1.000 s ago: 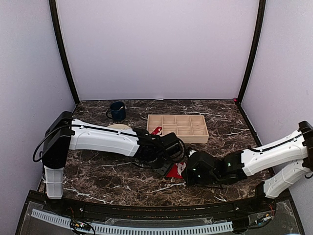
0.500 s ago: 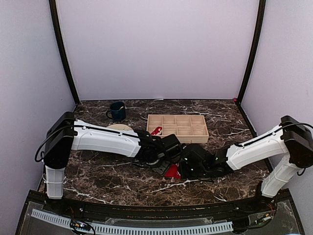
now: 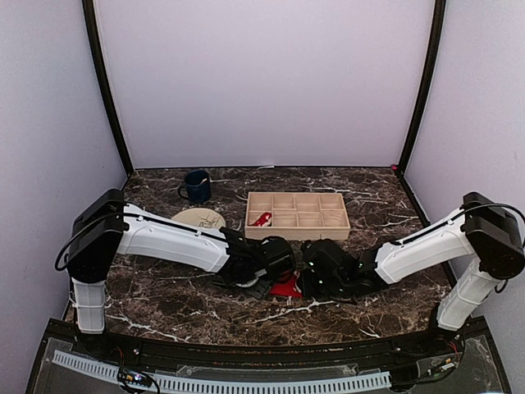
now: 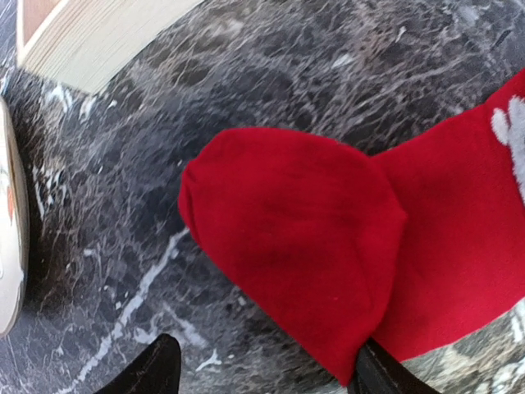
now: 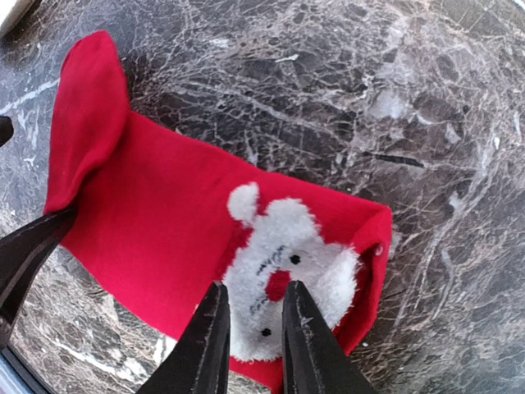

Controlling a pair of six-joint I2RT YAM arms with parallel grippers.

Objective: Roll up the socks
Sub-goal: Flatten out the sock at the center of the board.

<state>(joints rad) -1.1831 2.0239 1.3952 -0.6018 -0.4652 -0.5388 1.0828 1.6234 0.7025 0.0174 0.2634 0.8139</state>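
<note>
One red sock [image 3: 287,287] lies flat on the marble between the two grippers. Its toe end [image 4: 295,238] is folded over, and a white fluffy face patch [image 5: 287,263] sits near the cuff. My left gripper [image 4: 267,376] is open at the folded toe, and its right finger [image 4: 379,373] touches the sock's edge. My right gripper [image 5: 254,328] hovers over the white patch, its jaws a narrow gap apart with nothing pinched between them. A second red sock [image 3: 262,219] lies in the wooden tray.
The wooden compartment tray [image 3: 299,233] stands just behind the grippers; its corner [image 4: 90,41] shows in the left wrist view. A beige round plate [image 3: 199,217] and a dark blue mug [image 3: 197,186] sit at the back left. Both arms meet mid-table.
The right arm has moved slightly left and still sits over the sock. The left gripper has drawn back slightly toward the near left, uncovering more of the plate, and its jaws have widened a little.
</note>
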